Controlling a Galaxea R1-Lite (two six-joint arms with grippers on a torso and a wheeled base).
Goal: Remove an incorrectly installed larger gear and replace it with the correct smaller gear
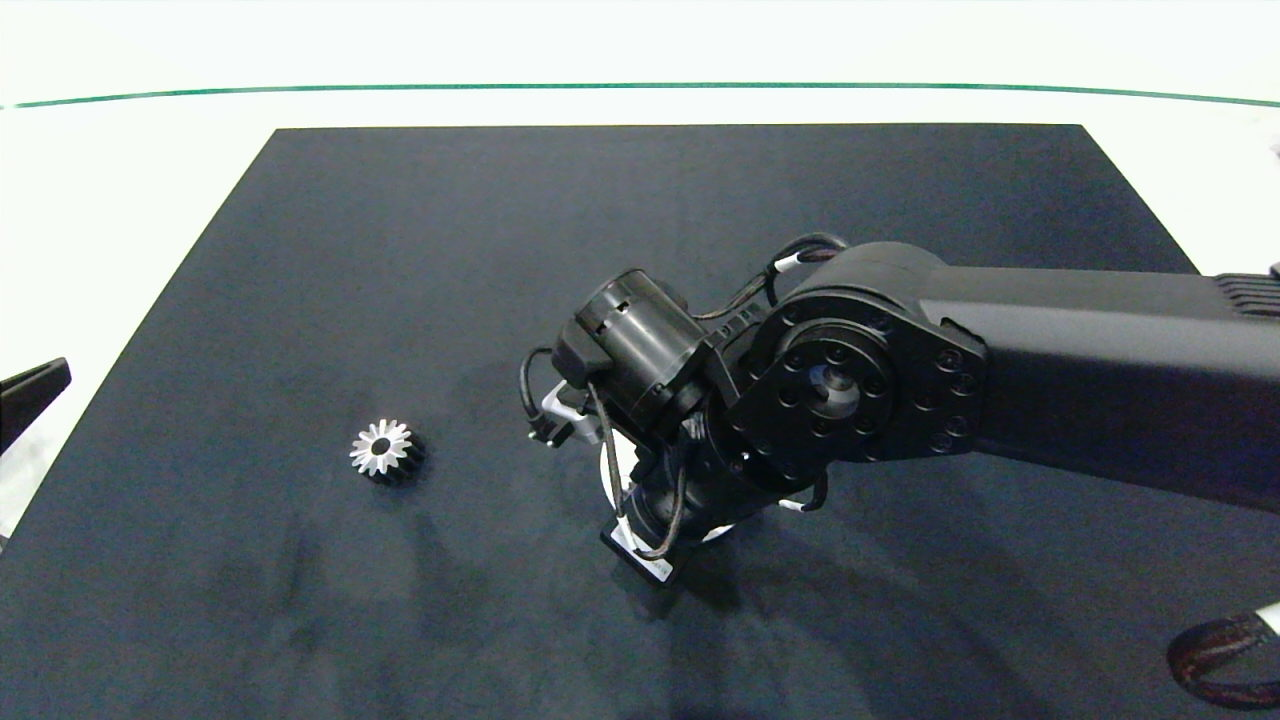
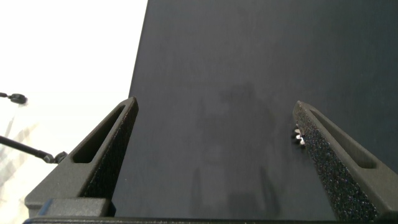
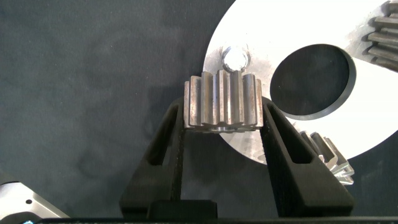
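Clamped across its short blunt teeth, the smaller gear (image 3: 222, 102) was held flat by the right gripper (image 3: 224, 121), whose two fingers were pressed against the gear's opposite sides. It was carried just in front of a bright steel post (image 3: 235, 58) on a round silver mounting plate (image 3: 373, 112). This was judged to be the approach for seating the gear's centre hole on that post, with the gear already turned flat. Beside the post, a large round opening (image 3: 311, 81) was cut through the plate.

The larger gear (image 1: 385, 452), with its starburst of long pointed teeth, was found lying flat on the black mat (image 1: 300, 250), well apart from the plate. Removal therefore appeared to be done.

The left gripper (image 2: 214, 109) was parked at the mat's left edge with its fingers spread wide and nothing between them. A sliver of the larger gear's teeth was seen beside one finger.

Four gears were counted in all: the one held, the one set aside, a dark-toothed gear (image 3: 385, 37) at the plate's far rim, and a fourth gear (image 3: 326, 155) on the plate's near edge, partly hidden by a finger. One post, one plate and two grippers were counted.
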